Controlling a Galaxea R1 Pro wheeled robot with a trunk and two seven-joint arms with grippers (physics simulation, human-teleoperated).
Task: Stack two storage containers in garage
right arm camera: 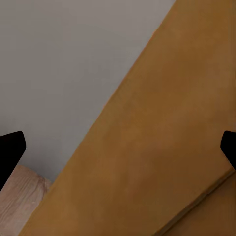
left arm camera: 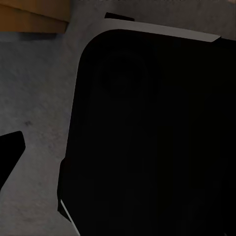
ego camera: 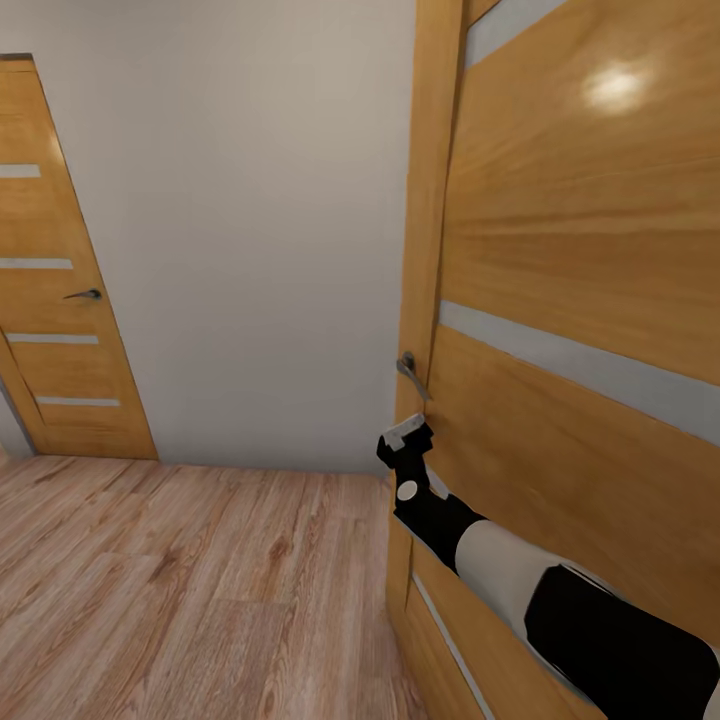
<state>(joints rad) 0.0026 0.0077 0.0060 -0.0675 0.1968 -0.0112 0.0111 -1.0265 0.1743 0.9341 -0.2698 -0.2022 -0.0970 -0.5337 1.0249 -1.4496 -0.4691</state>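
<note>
Right gripper (ego camera: 405, 433) spread beside orange-wood door (ego camera: 580, 300), handle (ego camera: 410, 373) just above, wood-plank floor (ego camera: 180, 580), grey wall (ego camera: 250, 220)

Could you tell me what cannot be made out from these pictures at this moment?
- Head view: the right claw sits just below the door handle; contact cannot be told.
- Left wrist view: a black body blocks most of what lies ahead.
- Right wrist view: the near door is cut off by the edges; its handle is unseen.
</note>
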